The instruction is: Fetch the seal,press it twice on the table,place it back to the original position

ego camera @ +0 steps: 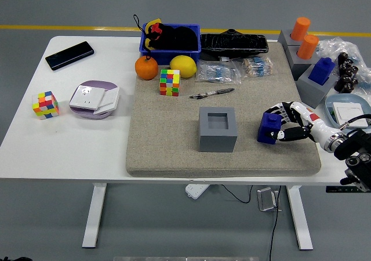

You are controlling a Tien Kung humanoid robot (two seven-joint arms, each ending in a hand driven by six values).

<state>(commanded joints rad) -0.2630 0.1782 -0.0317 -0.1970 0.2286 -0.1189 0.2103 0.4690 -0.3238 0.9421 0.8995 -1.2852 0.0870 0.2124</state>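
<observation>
The blue seal point(269, 127) stands on the beige mat point(168, 151), right of the grey holder block point(217, 129) whose square socket is empty. My right hand point(285, 124) comes in from the right edge and has its fingers curled around the seal, pressing it down on the mat. The left arm does not show.
Behind the holder lie a pen point(211, 93), a puzzle cube point(169, 82), an orange point(146, 67), a lemon point(182, 65) and a blue bin point(170, 40). At the right stand grey blocks with orange seals point(307, 46) and another blue seal point(322, 71). A phone point(69, 55), a second cube point(45, 104) and a plate point(94, 98) sit left.
</observation>
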